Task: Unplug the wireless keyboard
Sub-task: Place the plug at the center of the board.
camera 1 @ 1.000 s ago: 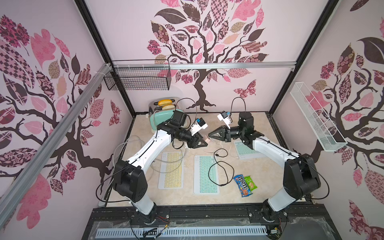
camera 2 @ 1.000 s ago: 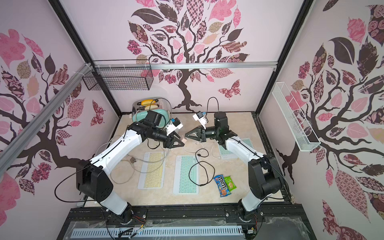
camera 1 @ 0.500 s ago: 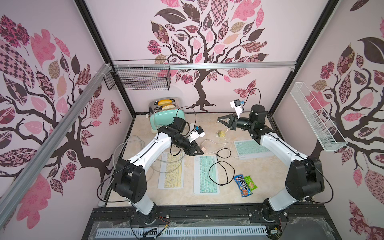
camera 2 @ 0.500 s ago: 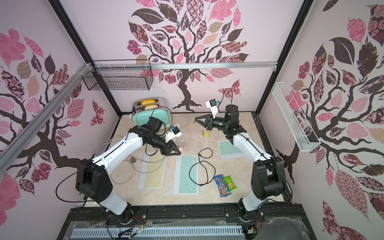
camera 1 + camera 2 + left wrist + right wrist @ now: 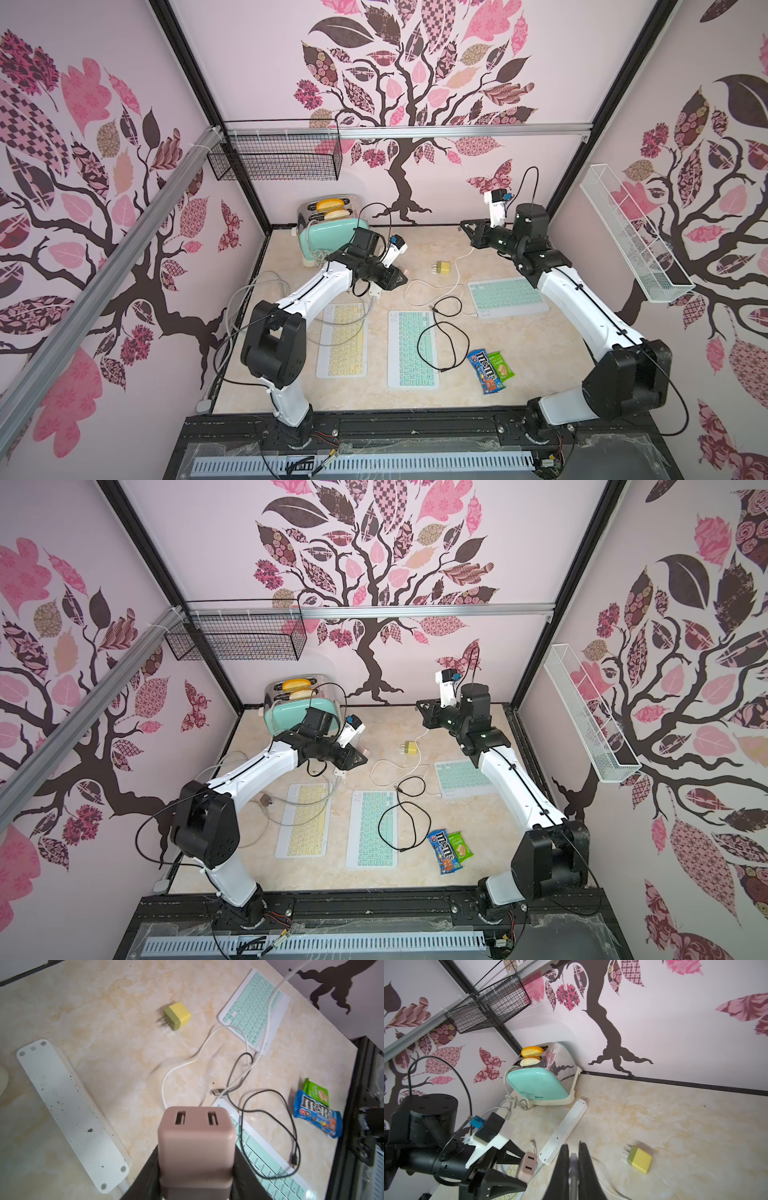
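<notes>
Landmark: small yellow-green plastic charger cube (image 5: pixel 442 268), lying on its side mid-surface, prongs free. Left tool (image 5: pixel 398 277) sits just left of it, clamped on a pink 2-port plastic charger cube (image 5: pixel 196 1142). Both ports show empty, so the grip reads as simply holding the block.

Right tool (image 5: pixel 572 1147) hangs right of and behind the landmark, raised off the beige marble-look surface (image 5: pixel 415 245). Its jaws are narrow, pinching a thin pale piece that looks like the plug end of the white charging cable (image 5: pixel 163 1091). That cable passes just beside the landmark, loops in front of it and ends at the mint-keyed white wireless keyboard (image 5: pixel 507 297), which lies flat, right of and in front of the landmark. The joint there is too small to judge.

Judgement: charger end freed, keyboard end possibly not.

Room: open surface behind the landmark up to the back wall. In front it is crowded: a loose black cable (image 5: pixel 268 1090) coils over a 2nd mint keyboard (image 5: pixel 411 349), so dragged slack could snag. A long white power strip (image 5: pixel 68 1109) lies left of the landmark, near the left tool.
</notes>
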Tool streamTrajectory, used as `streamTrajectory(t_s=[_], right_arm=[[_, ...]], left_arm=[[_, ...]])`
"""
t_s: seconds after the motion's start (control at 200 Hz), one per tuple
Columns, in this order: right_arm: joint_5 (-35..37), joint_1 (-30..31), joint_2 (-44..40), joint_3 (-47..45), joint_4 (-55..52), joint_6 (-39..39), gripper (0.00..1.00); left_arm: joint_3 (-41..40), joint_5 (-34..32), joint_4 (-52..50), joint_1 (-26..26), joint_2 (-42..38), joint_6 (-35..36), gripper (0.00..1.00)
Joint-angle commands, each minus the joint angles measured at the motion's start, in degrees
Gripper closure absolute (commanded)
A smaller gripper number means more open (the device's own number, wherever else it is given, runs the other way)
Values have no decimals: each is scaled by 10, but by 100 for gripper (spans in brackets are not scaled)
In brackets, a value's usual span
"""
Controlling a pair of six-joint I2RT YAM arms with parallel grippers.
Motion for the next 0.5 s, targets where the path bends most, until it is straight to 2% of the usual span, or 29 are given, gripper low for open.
streamTrajectory(t_s=[0.0, 0.07, 0.27, 0.495], right_arm=[[58, -3, -3, 3, -42, 9, 100], [66, -3, -5, -7, -50, 14, 100], [104, -4, -8, -32, -55, 22, 100], [84, -4, 12, -46, -32, 22, 100]], left_arm=[[33, -63, 60, -3, 53, -57, 100], [59, -104, 69, -3, 94, -82, 100], [148, -118, 29, -9, 203, -91, 100], [171, -137, 7, -12, 261, -115, 97]])
